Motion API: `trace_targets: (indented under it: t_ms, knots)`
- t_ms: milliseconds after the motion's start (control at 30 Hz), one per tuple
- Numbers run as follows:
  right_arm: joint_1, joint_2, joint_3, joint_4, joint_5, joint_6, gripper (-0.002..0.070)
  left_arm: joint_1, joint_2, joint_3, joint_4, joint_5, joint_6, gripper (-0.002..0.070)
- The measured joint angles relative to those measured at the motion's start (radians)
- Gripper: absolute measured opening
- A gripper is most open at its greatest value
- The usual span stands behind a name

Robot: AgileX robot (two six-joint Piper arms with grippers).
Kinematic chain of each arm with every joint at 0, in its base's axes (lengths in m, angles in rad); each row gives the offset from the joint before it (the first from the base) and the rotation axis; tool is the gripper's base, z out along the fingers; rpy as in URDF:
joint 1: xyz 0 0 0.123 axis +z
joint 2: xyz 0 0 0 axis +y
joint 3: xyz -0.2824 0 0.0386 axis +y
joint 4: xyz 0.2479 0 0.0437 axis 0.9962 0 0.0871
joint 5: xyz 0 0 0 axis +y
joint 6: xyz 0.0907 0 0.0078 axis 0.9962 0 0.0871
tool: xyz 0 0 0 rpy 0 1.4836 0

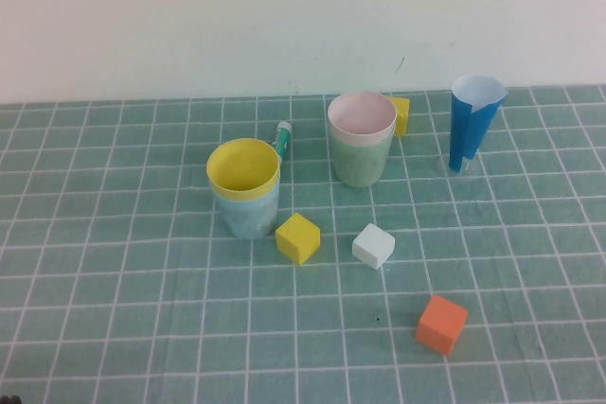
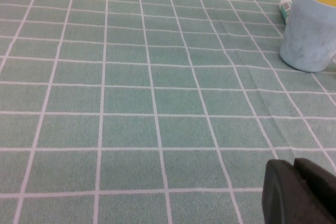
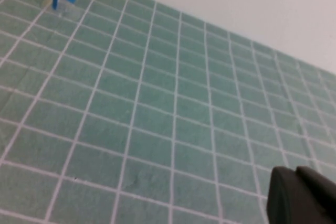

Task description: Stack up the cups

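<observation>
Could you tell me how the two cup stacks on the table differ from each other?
The yellow cup sits inside the light blue cup, while the pink cup sits inside the pale green cup. The yellow-blue stack is nearer the robot and further left; the pink-green stack stands further back. Both are upright two-cup nests. The left gripper and right gripper show only in their wrist views.
</observation>
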Motion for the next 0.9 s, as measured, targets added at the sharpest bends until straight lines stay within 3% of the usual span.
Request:
trace_targets:
  t_ms: [233,700,900]
  knots:
    - [-0.008,-0.082,0.254,0.035,-0.245,-0.008,-0.0002,0.000,0.000,0.000,0.000,0.000,0.002,-0.0002]
    - [-0.011,-0.094,0.273,0.084,-0.190,0.027,-0.0002,0.000,0.000,0.000,0.000,0.000,0.004,-0.0002]
    - [-0.067,-0.094,0.273,0.090,-0.190,0.116,-0.0002,0.000,0.000,0.000,0.000,0.000,0.004,-0.0002]
